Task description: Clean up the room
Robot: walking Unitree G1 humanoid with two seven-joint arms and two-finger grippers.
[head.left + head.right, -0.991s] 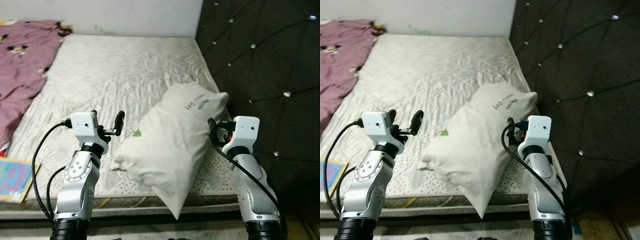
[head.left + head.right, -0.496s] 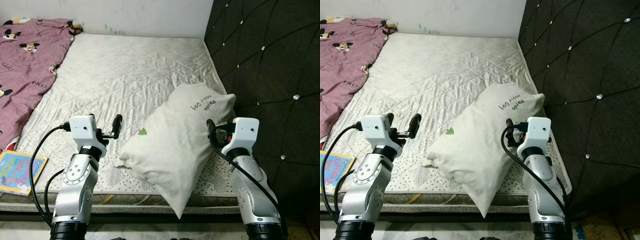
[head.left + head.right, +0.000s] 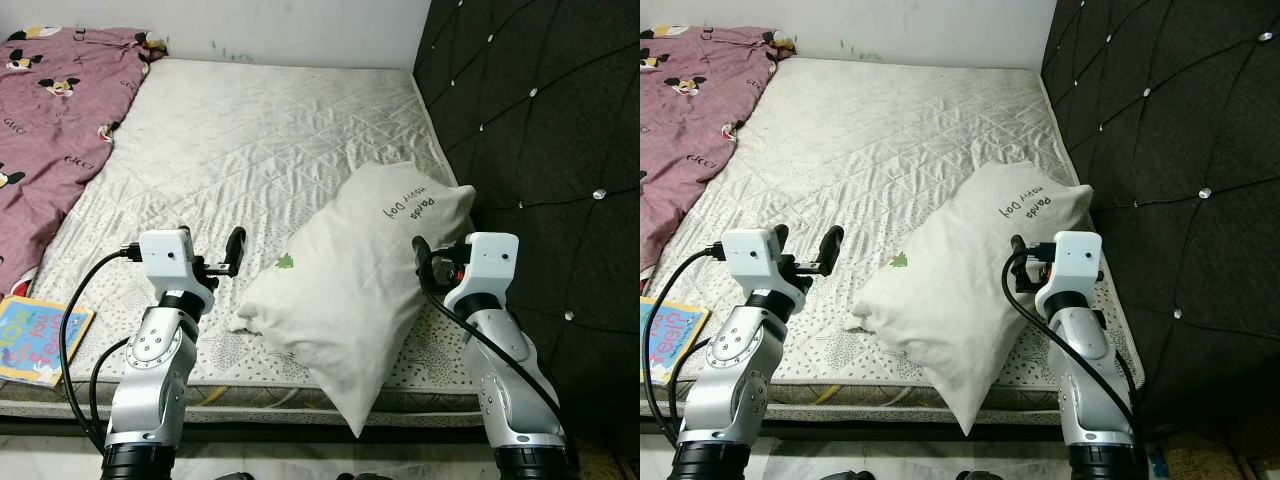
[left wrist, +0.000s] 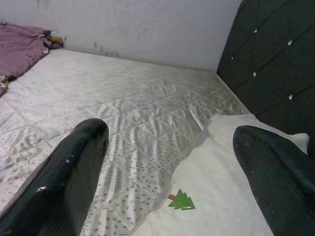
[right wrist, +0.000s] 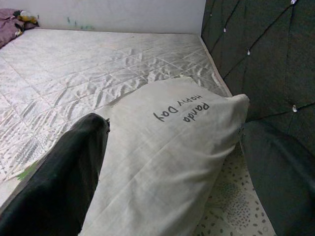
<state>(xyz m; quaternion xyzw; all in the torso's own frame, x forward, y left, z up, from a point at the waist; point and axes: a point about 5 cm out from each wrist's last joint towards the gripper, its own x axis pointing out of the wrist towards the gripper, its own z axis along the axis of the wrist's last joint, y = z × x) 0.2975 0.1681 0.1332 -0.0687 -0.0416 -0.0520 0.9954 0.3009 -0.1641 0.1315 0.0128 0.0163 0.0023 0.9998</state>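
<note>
2 grippers up over the near edge of the mattress (image 3: 250, 140), either side of the pillow (image 3: 350, 290). Pillow is cream-white, lies slanted on the mattress's near right corner beside the dark tufted headboard (image 3: 540, 130); its low corner hangs past the mattress edge. Black lettering "Panda Happy Day" near its far end, small green tree print on its left side.

Left gripper (image 3: 210, 252) is just left of the pillow, above bare mattress, fingers spread open with nothing between them; in the left wrist view the pillow's tree-print edge lies between and past the 2 fingers (image 4: 64, 182), contact can't be told.

Right gripper (image 5: 172, 167) sits at the pillow's right side, fingers wide apart straddling the pillow in the right wrist view, 1 finger in the air above the cloth, the other toward the headboard side. Not clamped.

Maroon cartoon-print blanket (image 3: 45, 130) covers the far left of the bed. Colourful book (image 3: 30, 338) lies at the mattress's near left corner, well apart from the pillow.
</note>
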